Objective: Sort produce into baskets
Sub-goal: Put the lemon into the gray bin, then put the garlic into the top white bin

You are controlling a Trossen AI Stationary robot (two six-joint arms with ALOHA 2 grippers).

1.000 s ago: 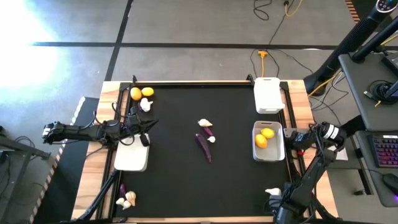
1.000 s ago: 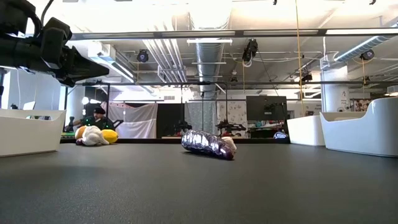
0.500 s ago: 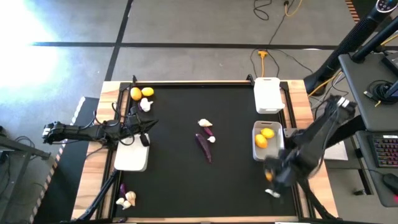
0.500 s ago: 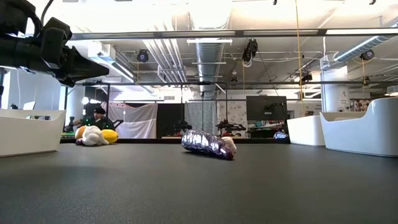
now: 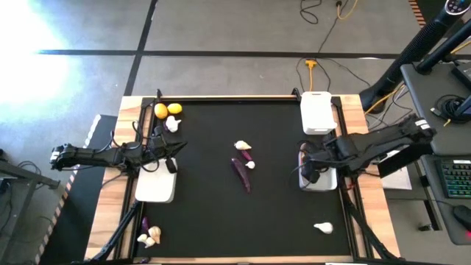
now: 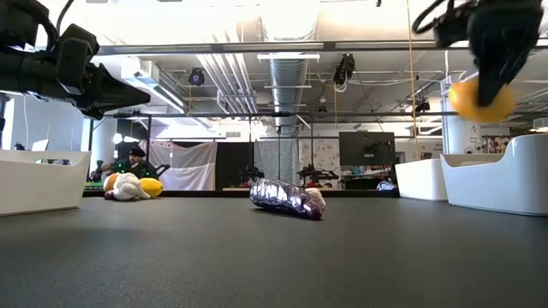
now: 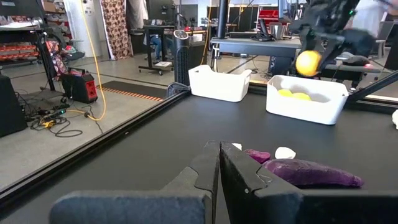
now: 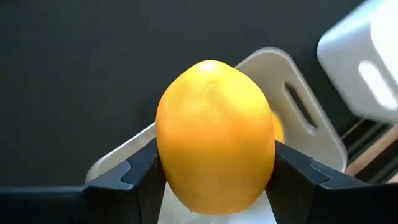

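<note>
One lemon (image 8: 214, 137), pinched across its middle by right gripper (image 8: 214, 180), hanging over lemon basket (image 5: 327, 180) at 3 o'clock. Likely light, firm, slippery-skinned. Left gripper (image 7: 219, 163) pressed together, idle at 9 o'clock.

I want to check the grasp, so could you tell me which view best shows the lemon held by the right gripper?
The right wrist view: the lemon fills it, clamped in the right gripper. The low view and left wrist view show it small. The high view hides it under the arm.
</note>
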